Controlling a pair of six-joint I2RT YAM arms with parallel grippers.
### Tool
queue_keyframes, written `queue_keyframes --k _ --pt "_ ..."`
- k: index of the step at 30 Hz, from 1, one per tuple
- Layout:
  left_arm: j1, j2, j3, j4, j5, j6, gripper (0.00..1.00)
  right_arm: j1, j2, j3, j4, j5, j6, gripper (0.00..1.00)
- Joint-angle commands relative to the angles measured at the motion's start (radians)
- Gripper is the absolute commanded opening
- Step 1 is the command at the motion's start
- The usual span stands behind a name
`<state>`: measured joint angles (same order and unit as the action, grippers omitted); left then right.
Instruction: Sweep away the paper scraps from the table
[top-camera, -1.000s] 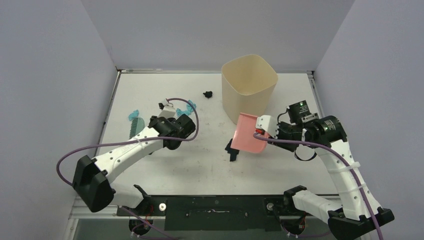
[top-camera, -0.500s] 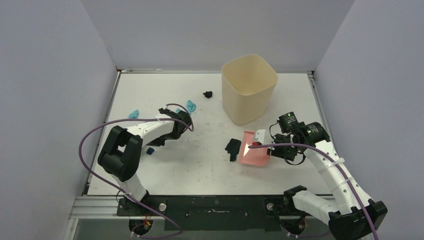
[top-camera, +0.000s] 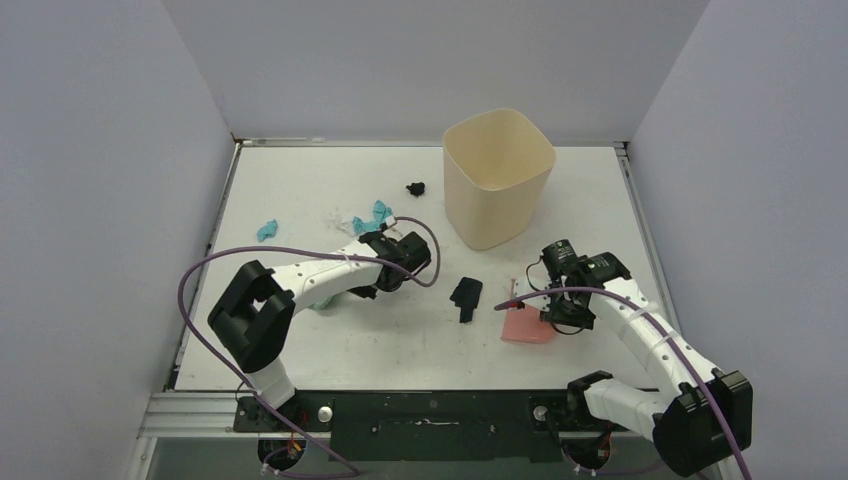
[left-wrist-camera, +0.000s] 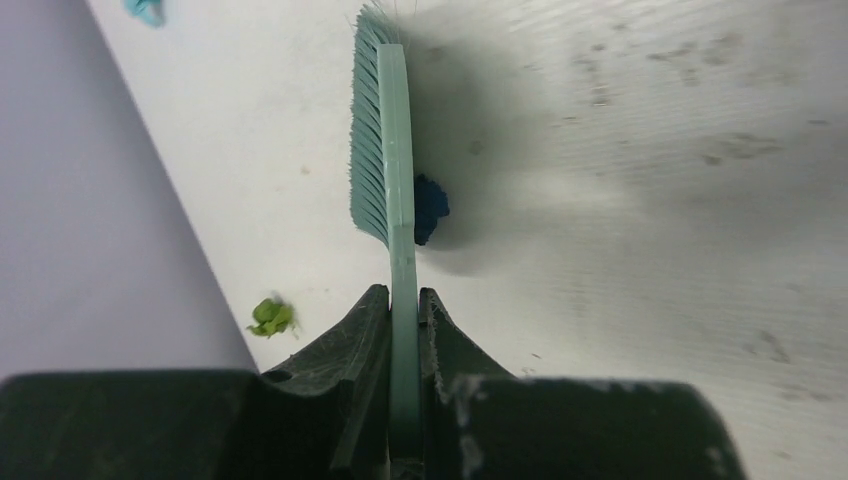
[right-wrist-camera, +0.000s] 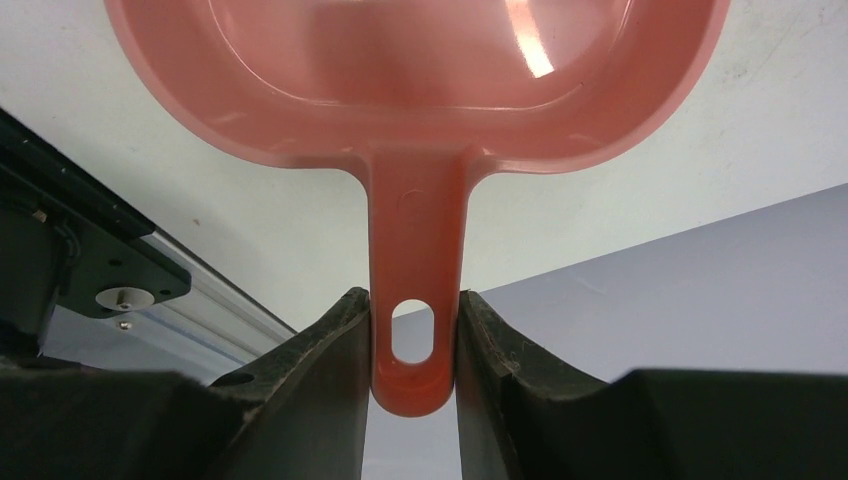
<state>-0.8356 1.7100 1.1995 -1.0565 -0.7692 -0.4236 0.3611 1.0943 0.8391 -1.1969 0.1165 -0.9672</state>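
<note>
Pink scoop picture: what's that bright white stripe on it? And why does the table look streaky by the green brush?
Right wrist view: the stripe is glare, light bouncing off the glossy pink dustpan. Left wrist view: the table is smeared into fine lines, likely motion blur; the green brush throws a soft shadow around the dark blue scrap.

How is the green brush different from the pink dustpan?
The brush is green, thin and bristly; the dustpan is pink, a wide smooth scoop. The brush sits in the left gripper, the dustpan in the right gripper. A dark blue scrap lies against the brush; what shows of the dustpan holds nothing. Both are pinched by their handles.
</note>
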Motion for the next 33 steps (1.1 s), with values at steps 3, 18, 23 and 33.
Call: queue_keyframes --k 3,18,23,33 --pt "-0.083 0.032 0.132 0.161 0.310 0.038 0.00 -0.005 0.048 -0.014 0.115 0.053 0.030 0.05" --pt "-0.164 0.122 0.282 0.335 0.601 -0.041 0.00 0.057 0.241 0.057 0.136 -0.146 0.035 0.06" --pt "-0.183 0.106 0.272 0.411 0.703 -0.092 0.00 0.064 0.276 0.083 0.152 -0.226 0.058 0.05" --pt "-0.198 0.003 0.258 0.496 0.828 -0.207 0.00 0.083 0.309 0.097 0.202 -0.374 0.140 0.05"
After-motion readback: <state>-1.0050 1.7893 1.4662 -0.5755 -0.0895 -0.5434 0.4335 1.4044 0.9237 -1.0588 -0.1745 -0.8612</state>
